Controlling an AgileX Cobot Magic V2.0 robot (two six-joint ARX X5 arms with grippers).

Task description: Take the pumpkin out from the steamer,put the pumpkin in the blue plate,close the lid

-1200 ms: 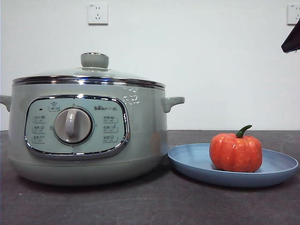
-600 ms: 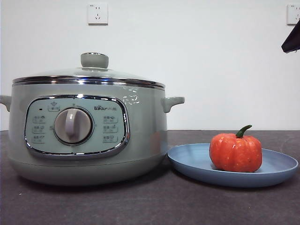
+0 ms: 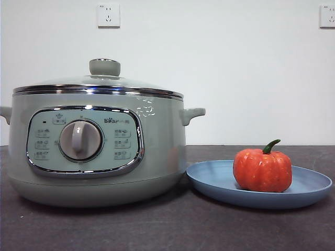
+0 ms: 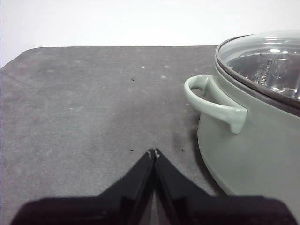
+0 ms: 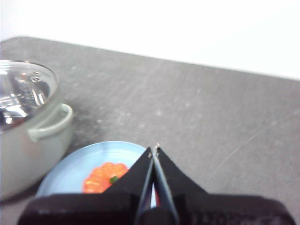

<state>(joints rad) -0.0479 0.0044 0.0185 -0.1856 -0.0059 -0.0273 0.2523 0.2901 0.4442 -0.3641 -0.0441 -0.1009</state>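
Sits on the blue plate (image 3: 309,191): pumpkin (image 3: 262,170), below the closed, empty right gripper (image 5: 154,148); left gripper (image 4: 153,152) closed too.

You have a dark grey table (image 3: 172,230) running across the lower part of the front frame, with faint specks visible in the wrist views. Two things sit directly on it: the steamer (image 3: 97,141) at the left of the frame, and the plate (image 3: 309,185) at the lower right. The plate's rim lies just beside the steamer's base.
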